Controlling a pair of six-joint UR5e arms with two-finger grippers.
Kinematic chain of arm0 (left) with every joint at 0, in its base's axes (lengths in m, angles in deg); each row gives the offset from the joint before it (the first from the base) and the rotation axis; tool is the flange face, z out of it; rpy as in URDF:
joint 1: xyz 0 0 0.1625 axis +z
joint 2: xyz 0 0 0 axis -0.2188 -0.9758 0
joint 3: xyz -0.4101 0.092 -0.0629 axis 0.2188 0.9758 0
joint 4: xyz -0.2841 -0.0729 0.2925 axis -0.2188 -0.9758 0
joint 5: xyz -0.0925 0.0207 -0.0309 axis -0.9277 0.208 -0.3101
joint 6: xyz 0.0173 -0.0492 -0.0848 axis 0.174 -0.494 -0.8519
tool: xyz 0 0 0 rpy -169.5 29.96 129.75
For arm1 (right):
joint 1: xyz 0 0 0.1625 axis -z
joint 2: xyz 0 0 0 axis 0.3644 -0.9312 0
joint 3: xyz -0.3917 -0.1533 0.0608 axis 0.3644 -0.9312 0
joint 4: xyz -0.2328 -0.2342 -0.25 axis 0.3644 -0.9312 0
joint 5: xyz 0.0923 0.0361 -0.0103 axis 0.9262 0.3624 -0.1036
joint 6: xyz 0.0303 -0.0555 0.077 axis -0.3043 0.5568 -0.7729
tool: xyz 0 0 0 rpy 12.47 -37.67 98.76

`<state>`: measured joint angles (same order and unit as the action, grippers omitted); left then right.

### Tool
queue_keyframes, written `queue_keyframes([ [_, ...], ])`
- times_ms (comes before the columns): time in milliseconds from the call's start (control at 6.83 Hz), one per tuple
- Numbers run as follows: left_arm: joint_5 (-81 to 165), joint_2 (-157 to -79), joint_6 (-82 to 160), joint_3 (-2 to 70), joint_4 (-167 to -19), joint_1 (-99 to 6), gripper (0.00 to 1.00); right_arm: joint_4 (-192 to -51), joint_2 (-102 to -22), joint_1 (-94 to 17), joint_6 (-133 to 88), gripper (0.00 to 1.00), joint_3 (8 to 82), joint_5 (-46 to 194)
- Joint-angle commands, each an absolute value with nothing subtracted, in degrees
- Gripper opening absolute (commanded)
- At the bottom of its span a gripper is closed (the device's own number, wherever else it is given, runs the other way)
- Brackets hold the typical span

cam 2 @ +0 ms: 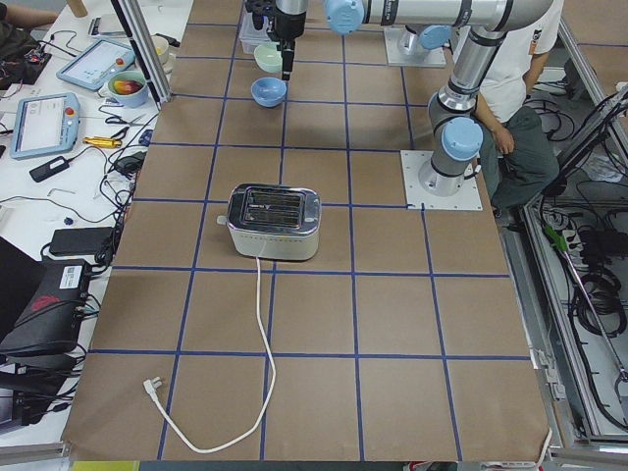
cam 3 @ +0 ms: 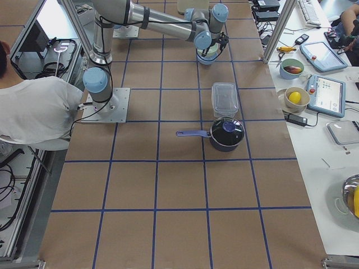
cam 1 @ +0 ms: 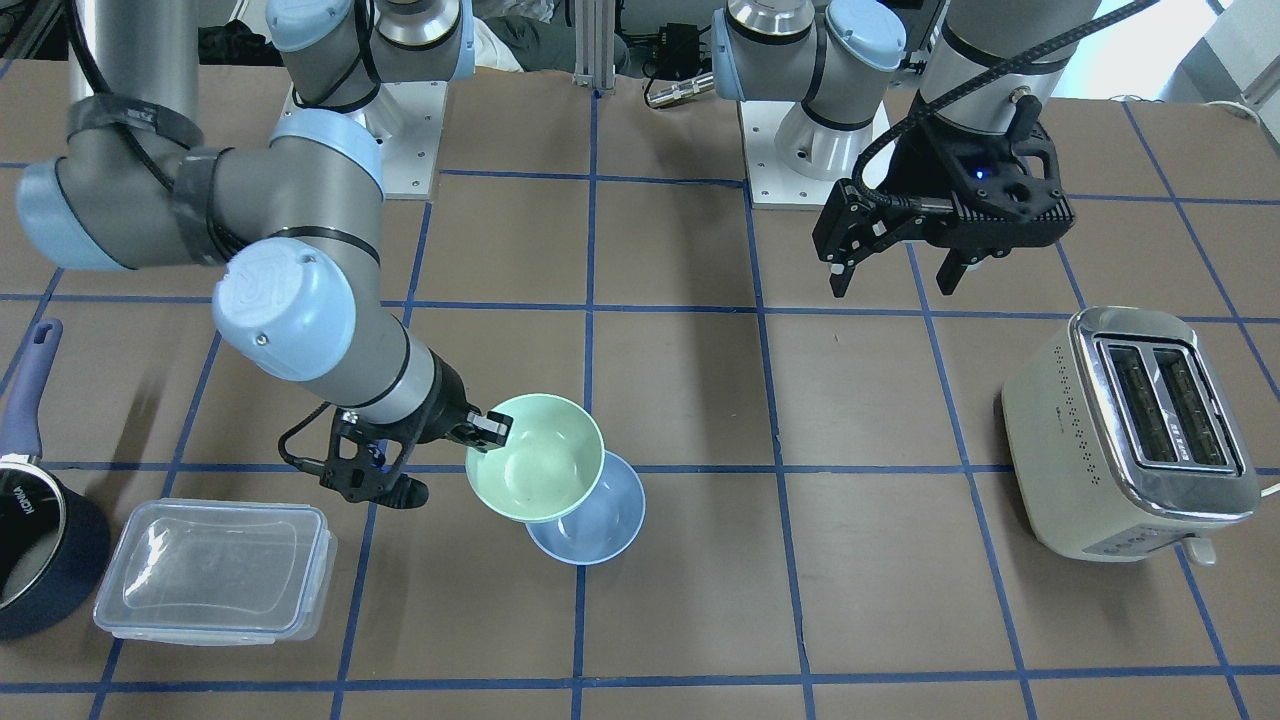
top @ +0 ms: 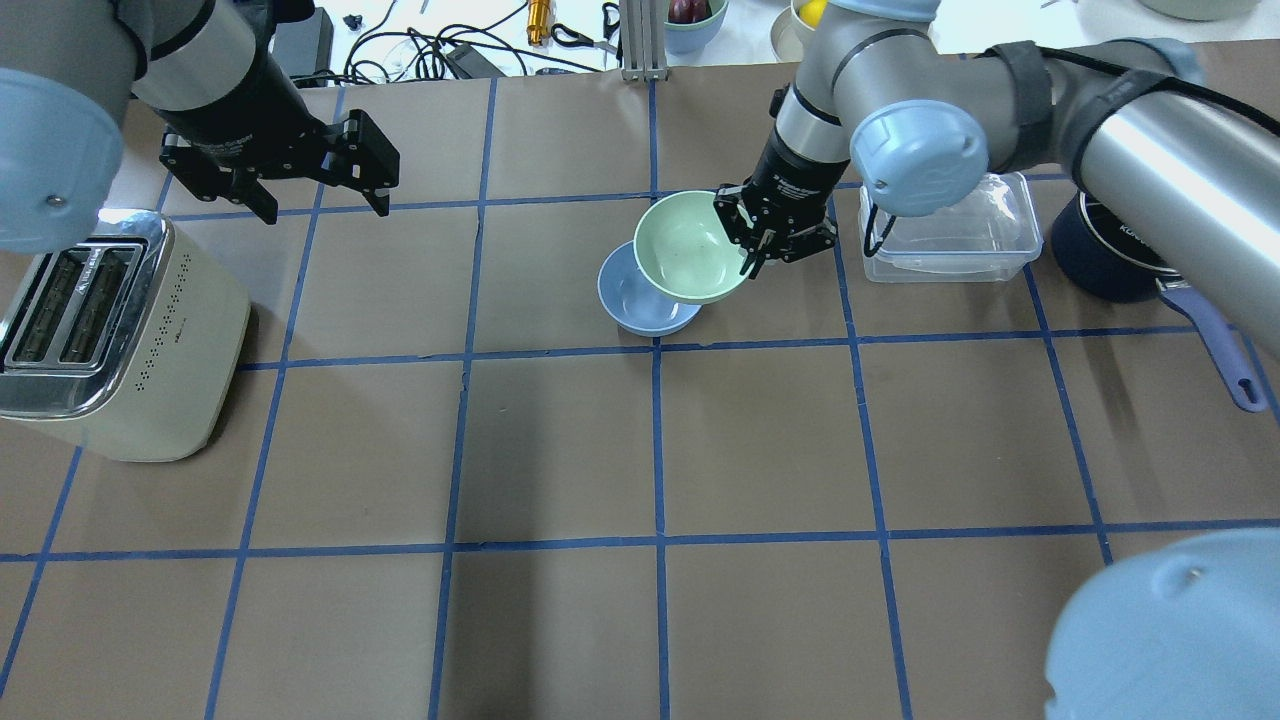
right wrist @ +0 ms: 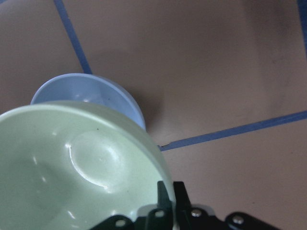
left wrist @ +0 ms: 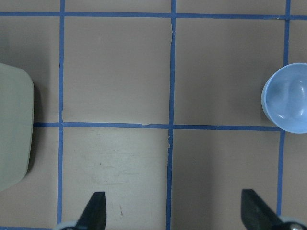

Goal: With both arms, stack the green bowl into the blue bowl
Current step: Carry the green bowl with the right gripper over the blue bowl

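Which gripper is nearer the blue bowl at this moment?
Right. The right gripper holds the green bowl by its rim, partly over the blue bowl. The left gripper hangs open far off, toward the toaster.

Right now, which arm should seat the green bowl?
Right. The right gripper holds the green bowl by its rim partly over the blue bowl; the left gripper hangs open near the toaster.
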<state>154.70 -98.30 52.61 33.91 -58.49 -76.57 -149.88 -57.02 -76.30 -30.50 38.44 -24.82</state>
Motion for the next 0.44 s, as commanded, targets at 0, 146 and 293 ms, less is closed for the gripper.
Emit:
queue_keyframes([
  [0,154.6,-98.3,52.6,33.9,-58.5,-76.6,1.0,-150.0,-51.8,-78.8,-30.7,0.0,35.0,-25.1],
  [146,154.6,-98.3,52.6,33.9,-58.5,-76.6,1.0,-150.4,-50.8,-78.8,-30.5,0.0,35.1,-24.9],
  [293,154.6,-98.3,52.6,33.8,-58.4,-76.6,1.0,-152.0,-49.9,-78.8,-30.3,0.0,35.1,-24.9],
])
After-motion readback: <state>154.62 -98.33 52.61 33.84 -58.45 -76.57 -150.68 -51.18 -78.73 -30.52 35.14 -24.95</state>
